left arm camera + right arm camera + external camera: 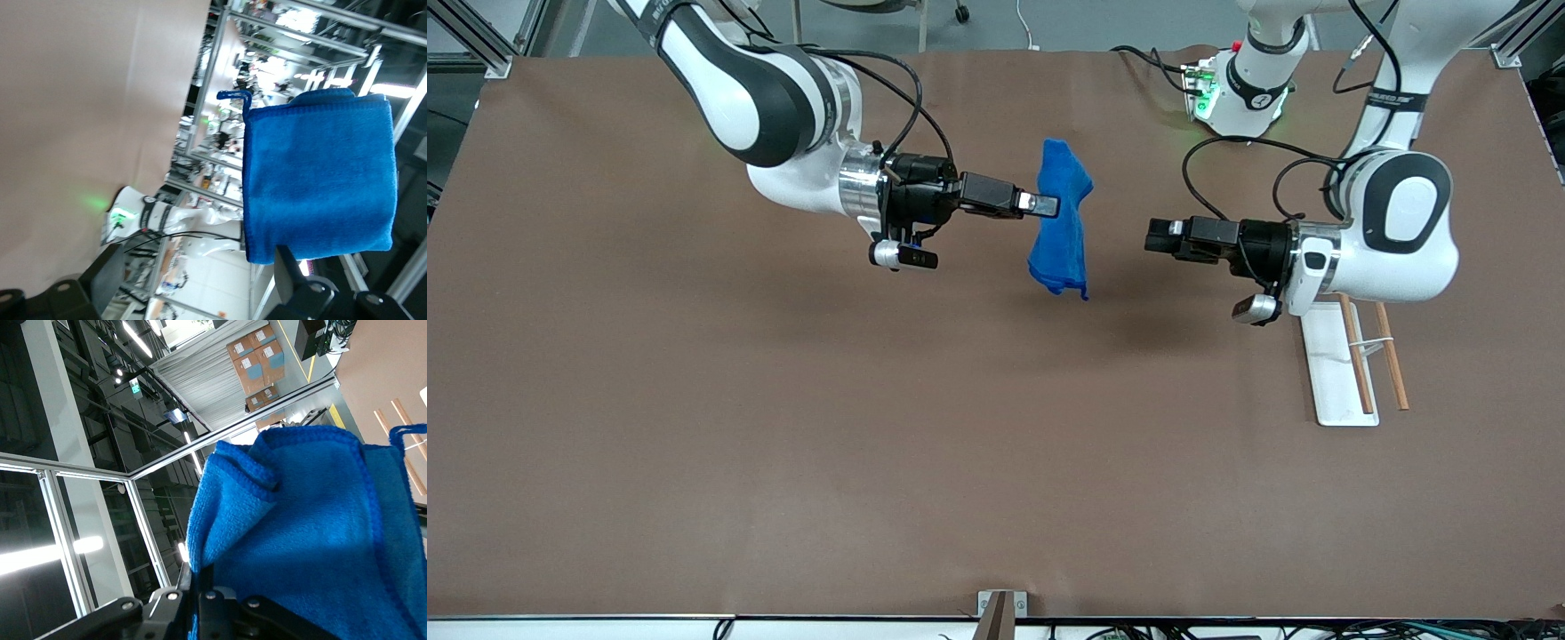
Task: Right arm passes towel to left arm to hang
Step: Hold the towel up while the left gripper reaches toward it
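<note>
My right gripper [1047, 205] is shut on the blue towel [1061, 219] and holds it up over the middle of the table, where it hangs folded. The towel fills the right wrist view [313, 540], pinched between the closed fingers. My left gripper [1152, 237] is open and level, pointing at the towel with a gap between them. In the left wrist view the towel [317, 180] hangs ahead, a short thread at one corner, and the two fingers stand wide apart and empty.
A white tray [1329, 369] with two wooden rods [1358, 356] lies on the brown table under the left arm's wrist. The left arm's base [1240, 89] with a green light stands at the table's back edge.
</note>
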Controlling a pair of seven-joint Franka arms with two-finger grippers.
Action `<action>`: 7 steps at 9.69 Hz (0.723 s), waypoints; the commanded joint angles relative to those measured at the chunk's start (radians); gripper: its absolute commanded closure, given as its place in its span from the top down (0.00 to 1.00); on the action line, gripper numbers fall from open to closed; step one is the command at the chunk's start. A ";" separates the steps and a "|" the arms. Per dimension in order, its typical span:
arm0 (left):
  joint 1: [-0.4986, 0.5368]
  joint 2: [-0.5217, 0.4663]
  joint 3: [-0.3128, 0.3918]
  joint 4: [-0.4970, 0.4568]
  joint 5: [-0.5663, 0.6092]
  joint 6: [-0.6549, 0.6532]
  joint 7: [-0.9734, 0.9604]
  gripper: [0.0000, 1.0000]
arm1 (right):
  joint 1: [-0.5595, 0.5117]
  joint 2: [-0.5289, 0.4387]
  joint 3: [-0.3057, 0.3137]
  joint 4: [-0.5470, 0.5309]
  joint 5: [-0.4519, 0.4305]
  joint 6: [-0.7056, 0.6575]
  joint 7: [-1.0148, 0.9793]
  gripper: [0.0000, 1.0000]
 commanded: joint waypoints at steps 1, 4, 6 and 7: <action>-0.001 -0.032 -0.010 -0.130 -0.121 0.009 0.112 0.95 | 0.001 -0.003 0.018 -0.005 0.044 0.001 -0.024 0.00; 0.000 -0.040 -0.088 -0.216 -0.268 0.018 0.293 0.91 | 0.001 -0.003 0.018 -0.003 0.050 0.001 -0.021 0.00; -0.003 -0.039 -0.145 -0.233 -0.359 0.056 0.334 0.90 | 0.001 -0.003 0.020 -0.002 0.050 0.001 -0.021 0.00; -0.001 -0.051 -0.218 -0.232 -0.405 0.156 0.346 0.88 | 0.001 -0.003 0.020 0.005 0.050 0.004 -0.015 0.00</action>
